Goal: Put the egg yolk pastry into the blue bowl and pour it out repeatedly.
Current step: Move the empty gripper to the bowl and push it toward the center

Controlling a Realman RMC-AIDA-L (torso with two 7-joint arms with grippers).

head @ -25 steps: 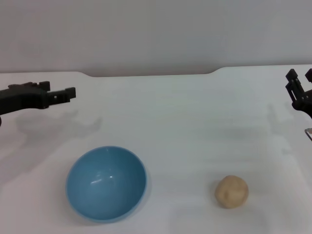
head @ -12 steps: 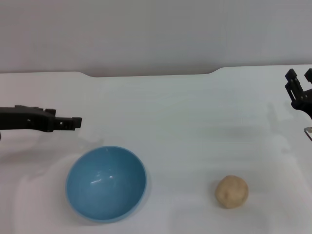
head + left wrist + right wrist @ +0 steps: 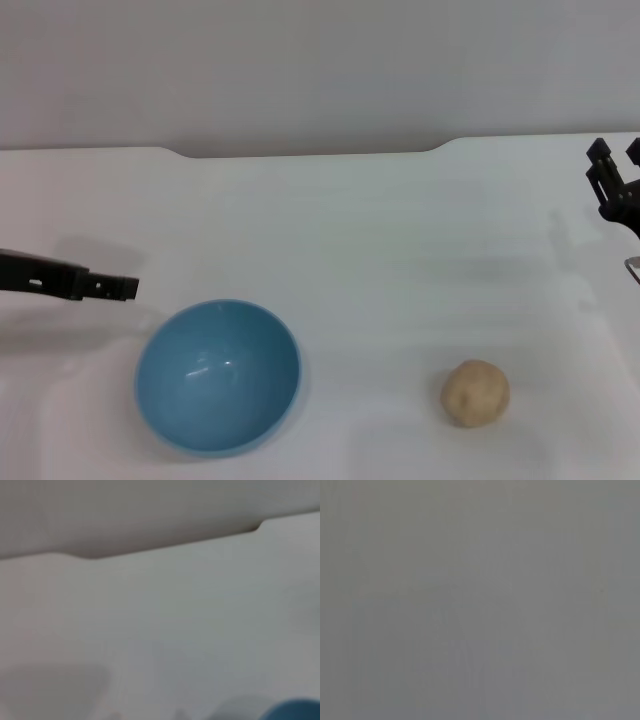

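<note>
The blue bowl (image 3: 218,375) stands upright near the table's front left, and its inside holds nothing. A sliver of the blue bowl (image 3: 295,711) also shows at the edge of the left wrist view. The egg yolk pastry (image 3: 475,393), a small tan ball, lies on the table to the right of the bowl, well apart from it. My left gripper (image 3: 125,288) reaches in from the left edge, seen edge-on, just behind and left of the bowl's rim. My right gripper (image 3: 615,160) hovers open at the far right edge, far from the pastry, holding nothing.
The white table (image 3: 380,250) ends at a grey wall (image 3: 320,70) along the back, with a notch in its far edge. The right wrist view shows only flat grey.
My left gripper has come down and toward the near side, then drawn back left, ending close to the bowl's rim. The right gripper, bowl and pastry have not moved.
</note>
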